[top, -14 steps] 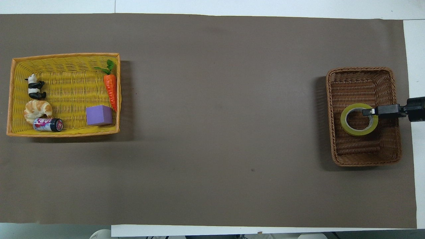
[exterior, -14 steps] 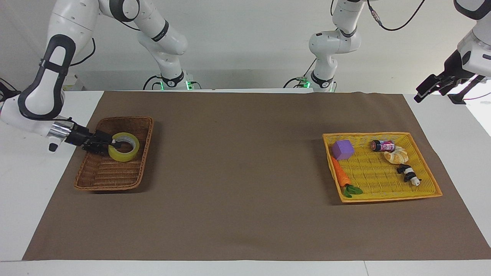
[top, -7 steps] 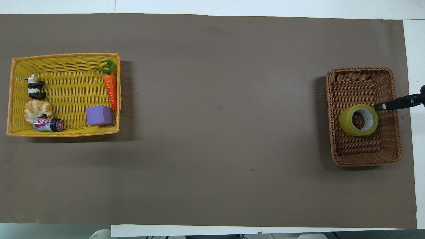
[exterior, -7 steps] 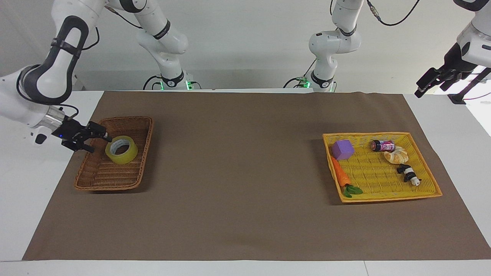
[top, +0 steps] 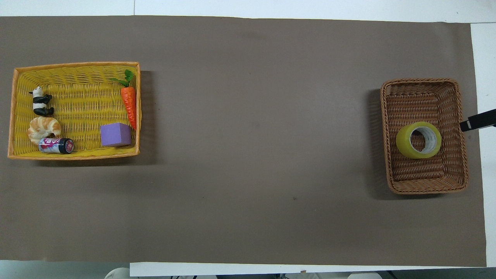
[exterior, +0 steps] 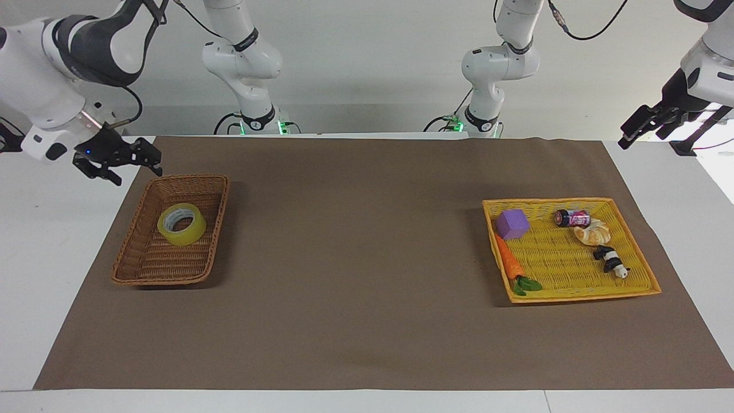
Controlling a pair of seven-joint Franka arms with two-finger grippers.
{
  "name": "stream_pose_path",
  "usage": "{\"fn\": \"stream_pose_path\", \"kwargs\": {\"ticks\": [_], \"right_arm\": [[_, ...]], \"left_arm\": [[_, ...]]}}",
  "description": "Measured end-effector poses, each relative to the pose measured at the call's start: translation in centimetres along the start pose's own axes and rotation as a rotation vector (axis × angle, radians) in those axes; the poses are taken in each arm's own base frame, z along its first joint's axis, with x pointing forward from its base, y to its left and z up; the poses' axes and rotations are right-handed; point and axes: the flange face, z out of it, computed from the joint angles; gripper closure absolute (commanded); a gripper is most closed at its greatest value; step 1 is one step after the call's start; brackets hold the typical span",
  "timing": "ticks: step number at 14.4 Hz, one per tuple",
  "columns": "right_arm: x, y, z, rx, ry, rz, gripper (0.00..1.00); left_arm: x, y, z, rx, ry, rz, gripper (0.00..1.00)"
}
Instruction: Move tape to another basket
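One tape (exterior: pixel 182 223) in one wicker basket (exterior: pixel 133 269) — right gripper (exterior: pixel 121 162) raised.

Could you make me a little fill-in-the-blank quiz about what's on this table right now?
1. The yellow roll of tape lies in the ____ wicker basket.
2. The purple cube sits in the yellow basket beside an orange toy ____.
3. The right gripper is up in the air and holds ____.

Missing words: brown; carrot; nothing

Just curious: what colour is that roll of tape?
Translucent yellow, white inner core; the tape shows best in the overhead view.
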Motion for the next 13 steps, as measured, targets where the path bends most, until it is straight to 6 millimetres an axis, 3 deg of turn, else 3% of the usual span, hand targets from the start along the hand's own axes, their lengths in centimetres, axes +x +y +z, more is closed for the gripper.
{"fn": "stream_pose_path", "kwargs": {"ticks": [4,8,13], "right_arm": [[-0.8,-5.1,-3.6,-0.075,-0.007,0.034,0.0],[-1.0,-5.5,-5.3,-0.076,0.017,0.034,0.0],[-1.1,-4.8,-5.0,-0.072,0.01,0.052,0.0]], "left_arm": [[0.0,0.0,0.1,0.0,-0.001,0.0,0.0],[0.0,0.0,0.1,0.0,-0.001,0.0,0.0],[0.0,0.0,0.1,0.0,-0.001,0.0,0.0]]}}
